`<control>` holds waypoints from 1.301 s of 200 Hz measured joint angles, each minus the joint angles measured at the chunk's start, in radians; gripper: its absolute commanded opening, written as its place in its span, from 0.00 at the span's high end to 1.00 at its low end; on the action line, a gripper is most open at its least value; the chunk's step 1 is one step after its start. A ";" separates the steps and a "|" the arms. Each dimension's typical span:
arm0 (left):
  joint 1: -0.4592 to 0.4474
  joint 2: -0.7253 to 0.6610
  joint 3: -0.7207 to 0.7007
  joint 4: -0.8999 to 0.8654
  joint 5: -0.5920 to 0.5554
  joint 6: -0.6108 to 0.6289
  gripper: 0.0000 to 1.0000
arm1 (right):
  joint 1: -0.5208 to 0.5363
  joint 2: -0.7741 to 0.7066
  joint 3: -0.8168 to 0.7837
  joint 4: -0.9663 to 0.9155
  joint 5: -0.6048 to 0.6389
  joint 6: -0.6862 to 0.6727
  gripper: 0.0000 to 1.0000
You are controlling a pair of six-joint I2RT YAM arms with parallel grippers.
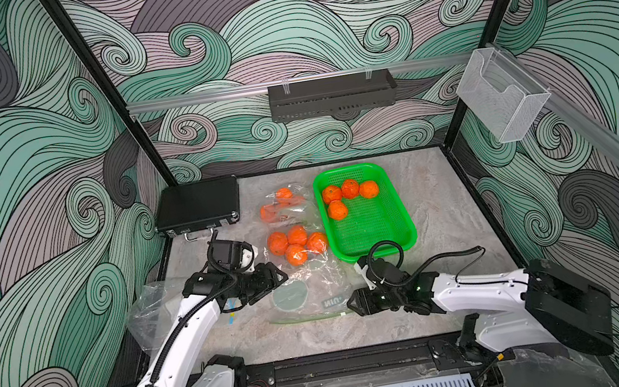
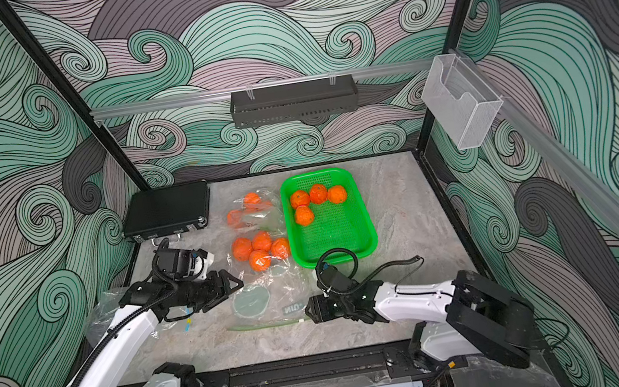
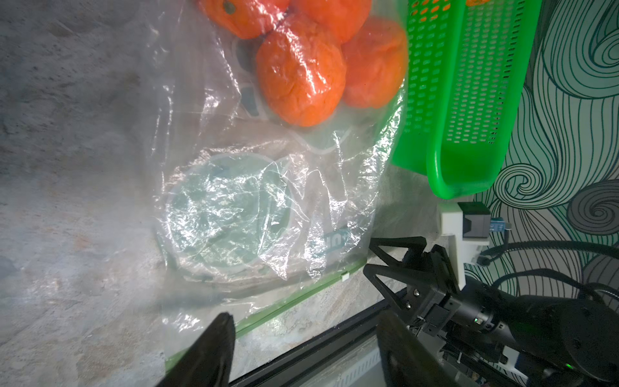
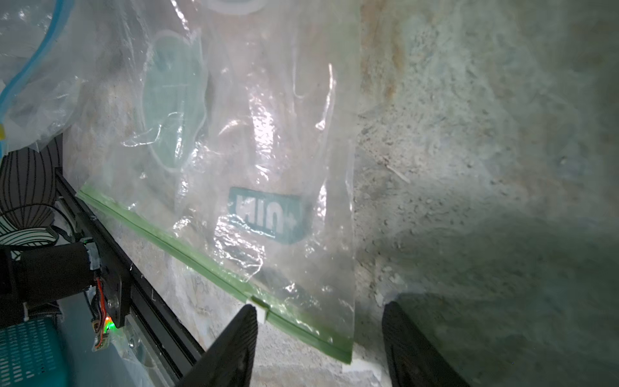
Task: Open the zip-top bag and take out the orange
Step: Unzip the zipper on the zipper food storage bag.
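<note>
A clear zip-top bag (image 1: 310, 287) (image 2: 273, 297) lies flat on the table. Several oranges (image 1: 295, 245) (image 3: 301, 77) sit bunched inside at its far end. Its green zip strip (image 1: 306, 319) (image 4: 201, 264) runs along the near edge and looks closed, with a white slider (image 4: 258, 306) (image 3: 345, 277) near the right end. My right gripper (image 1: 350, 305) (image 4: 320, 315) is open and low at that end. The bag's zip corner lies between its fingers and the slider is beside one finger. My left gripper (image 1: 283, 278) (image 3: 306, 331) is open at the bag's left side, holding nothing.
A green basket (image 1: 387, 241) with several oranges stands right of the bag, close behind my right wrist. A second bag of oranges (image 1: 284, 202) and a black case (image 1: 199, 210) lie at the back. Another clear bag (image 1: 149, 308) lies under my left arm.
</note>
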 measured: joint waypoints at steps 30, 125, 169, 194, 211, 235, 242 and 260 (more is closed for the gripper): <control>0.000 0.000 0.000 0.000 -0.002 0.003 0.33 | 0.004 0.049 0.002 0.085 -0.036 0.037 0.47; 0.000 -0.039 0.000 0.015 0.019 0.020 0.35 | 0.005 0.066 0.060 0.192 -0.147 0.150 0.96; -0.001 -0.076 0.110 0.025 0.043 0.101 0.30 | 0.005 -0.009 0.158 0.211 -0.164 0.235 1.00; -0.002 -0.104 0.213 0.092 0.060 0.203 0.29 | -0.007 -0.023 0.274 0.195 -0.162 0.278 1.00; -0.005 -0.138 0.245 0.162 0.077 0.314 0.28 | -0.029 -0.014 0.349 0.184 -0.167 0.311 1.00; -0.015 -0.195 0.245 0.211 0.119 0.534 0.23 | -0.075 0.021 0.438 0.171 -0.185 0.356 1.00; -0.020 -0.209 0.245 0.214 0.130 0.607 0.22 | -0.089 0.031 0.457 0.167 -0.191 0.367 1.00; -0.030 -0.225 0.247 0.200 0.159 0.778 0.22 | -0.119 0.046 0.482 0.153 -0.207 0.388 1.00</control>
